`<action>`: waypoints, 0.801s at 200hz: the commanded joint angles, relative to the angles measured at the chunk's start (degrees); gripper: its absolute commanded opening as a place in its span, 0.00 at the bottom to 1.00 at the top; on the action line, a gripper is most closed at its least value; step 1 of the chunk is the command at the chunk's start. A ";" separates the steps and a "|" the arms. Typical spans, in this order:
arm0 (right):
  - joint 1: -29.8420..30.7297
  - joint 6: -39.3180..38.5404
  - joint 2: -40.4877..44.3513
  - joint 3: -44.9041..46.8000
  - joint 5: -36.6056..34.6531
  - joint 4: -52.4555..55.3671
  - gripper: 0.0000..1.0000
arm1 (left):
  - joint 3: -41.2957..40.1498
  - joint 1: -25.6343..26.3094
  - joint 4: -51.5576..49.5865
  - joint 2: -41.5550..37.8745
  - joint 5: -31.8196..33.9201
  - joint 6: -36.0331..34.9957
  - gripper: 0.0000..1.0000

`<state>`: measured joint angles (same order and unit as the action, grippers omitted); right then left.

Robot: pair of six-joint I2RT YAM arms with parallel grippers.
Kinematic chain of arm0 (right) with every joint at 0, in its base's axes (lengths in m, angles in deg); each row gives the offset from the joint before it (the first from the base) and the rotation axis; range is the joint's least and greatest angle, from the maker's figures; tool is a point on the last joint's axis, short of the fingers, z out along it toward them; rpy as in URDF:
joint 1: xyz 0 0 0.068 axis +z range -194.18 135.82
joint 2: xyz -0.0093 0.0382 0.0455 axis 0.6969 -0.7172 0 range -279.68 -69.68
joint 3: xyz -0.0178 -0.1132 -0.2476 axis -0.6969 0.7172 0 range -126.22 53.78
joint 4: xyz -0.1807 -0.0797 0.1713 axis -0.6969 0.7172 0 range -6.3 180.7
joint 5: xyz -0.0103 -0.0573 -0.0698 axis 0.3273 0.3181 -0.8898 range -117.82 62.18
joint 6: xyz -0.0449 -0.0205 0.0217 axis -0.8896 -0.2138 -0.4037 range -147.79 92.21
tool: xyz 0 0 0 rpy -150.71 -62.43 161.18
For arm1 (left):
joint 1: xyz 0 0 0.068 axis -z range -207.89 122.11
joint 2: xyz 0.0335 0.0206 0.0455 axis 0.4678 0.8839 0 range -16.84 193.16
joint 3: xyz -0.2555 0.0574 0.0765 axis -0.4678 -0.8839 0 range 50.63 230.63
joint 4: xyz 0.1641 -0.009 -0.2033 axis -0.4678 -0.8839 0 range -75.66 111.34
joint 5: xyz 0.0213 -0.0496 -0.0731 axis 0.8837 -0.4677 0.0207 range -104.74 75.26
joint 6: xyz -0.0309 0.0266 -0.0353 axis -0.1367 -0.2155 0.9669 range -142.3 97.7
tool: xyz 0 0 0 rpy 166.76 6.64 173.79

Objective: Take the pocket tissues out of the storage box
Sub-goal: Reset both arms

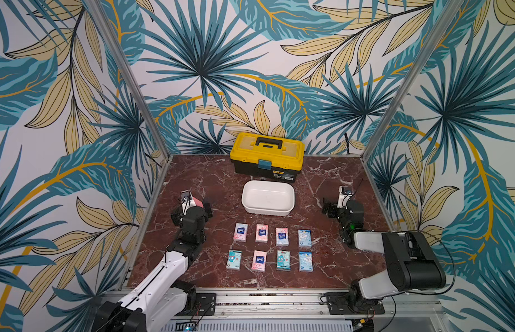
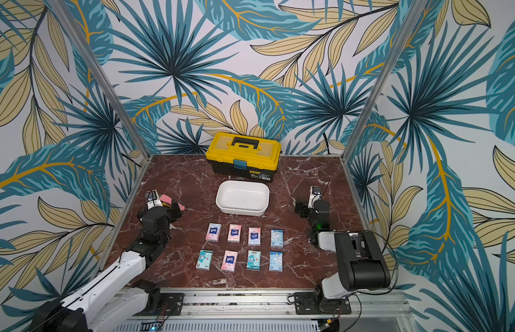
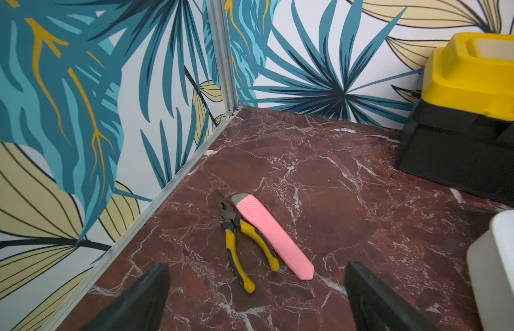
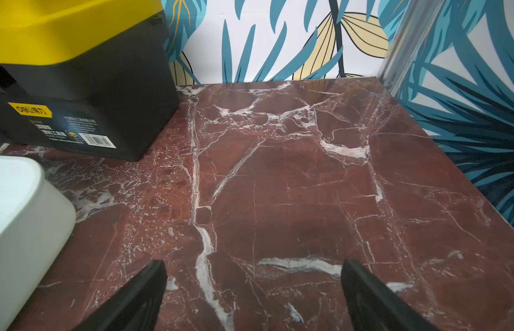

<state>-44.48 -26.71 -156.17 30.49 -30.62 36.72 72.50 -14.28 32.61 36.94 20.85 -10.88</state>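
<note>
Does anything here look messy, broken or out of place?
Nothing stands out. The pocket tissues lie in two tidy rows in front of the empty storage box; only pliers and a pink cutter lie loose off to one side.

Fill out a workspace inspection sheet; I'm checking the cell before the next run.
Surface: red marble tabletop, clean.
Job's things: eight pink and blue pocket tissues in two rows; white plastic storage box behind them, empty.
Clutter: yellow-lidded black toolbox; yellow-handled pliers and pink flat tool at left edge.
End effectors: left end effector and right end effector both open, empty.
Cables: black cable loops beside right arm.
Surroundings: leaf-patterned walls.
</note>
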 commanded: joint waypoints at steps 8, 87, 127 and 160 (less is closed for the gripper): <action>-0.14 0.68 0.01 -0.18 2.29 -1.80 0.99 | -5.96 -3.32 10.11 0.64 -1.31 -3.45 1.00; -0.14 0.64 0.09 -0.27 2.27 -1.62 0.99 | -7.00 -8.68 38.39 19.43 -17.59 -9.58 1.00; -0.14 0.64 0.03 -0.27 2.26 -1.62 0.99 | -6.47 -10.15 48.60 30.09 -23.75 -12.62 1.00; -0.14 0.61 -0.03 -0.35 2.26 -1.53 0.99 | -5.31 -11.72 52.38 35.56 -25.21 -11.47 1.00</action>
<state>-44.52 -26.56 -156.17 30.47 -28.81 35.96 65.61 -24.53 79.06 71.14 -0.76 -21.85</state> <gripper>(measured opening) 0.993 0.998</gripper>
